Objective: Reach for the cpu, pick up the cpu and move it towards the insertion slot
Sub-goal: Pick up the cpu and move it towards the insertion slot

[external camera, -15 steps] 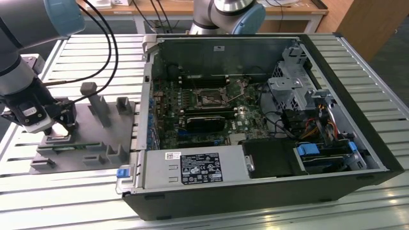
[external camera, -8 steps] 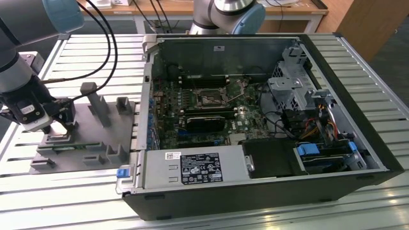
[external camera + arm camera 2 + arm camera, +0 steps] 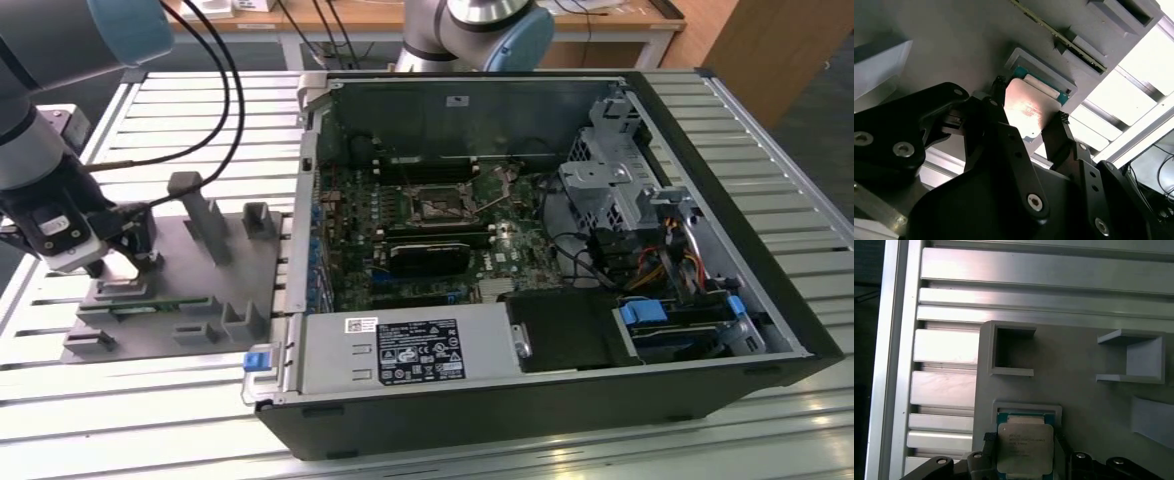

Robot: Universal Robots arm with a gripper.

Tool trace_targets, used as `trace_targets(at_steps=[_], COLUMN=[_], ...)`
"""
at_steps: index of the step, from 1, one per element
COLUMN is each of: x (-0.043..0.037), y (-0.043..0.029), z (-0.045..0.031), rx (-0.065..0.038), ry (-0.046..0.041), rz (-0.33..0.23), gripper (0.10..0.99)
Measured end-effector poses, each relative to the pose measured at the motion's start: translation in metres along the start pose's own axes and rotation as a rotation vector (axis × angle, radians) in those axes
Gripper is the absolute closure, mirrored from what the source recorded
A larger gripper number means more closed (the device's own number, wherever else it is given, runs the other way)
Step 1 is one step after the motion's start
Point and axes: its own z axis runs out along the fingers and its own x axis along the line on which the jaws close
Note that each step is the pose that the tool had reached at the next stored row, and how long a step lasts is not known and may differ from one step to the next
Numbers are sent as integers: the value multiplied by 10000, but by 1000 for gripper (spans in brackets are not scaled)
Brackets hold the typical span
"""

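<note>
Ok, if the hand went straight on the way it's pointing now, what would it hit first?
The chip, most likely. The hand points down at it where it lies in its pocket on the grey holder. I can't tell how close they are. Right beneath the chip is the holder itself.

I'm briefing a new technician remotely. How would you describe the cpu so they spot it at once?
Beside the open black computer case, on the exterior view's left, lies a grey plastic fixture plate. There the gripper's black fingers clamp a small flat square chip, the only shiny silvery-grey metal piece among matte grey plastic blocks.
</note>
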Motion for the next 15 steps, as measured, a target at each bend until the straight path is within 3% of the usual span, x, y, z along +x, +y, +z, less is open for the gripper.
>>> trace_targets(at_steps=[15], x=[-1], y=[6], z=[-110], rx=[-1], ry=[-2], rz=[0], gripper=[545])
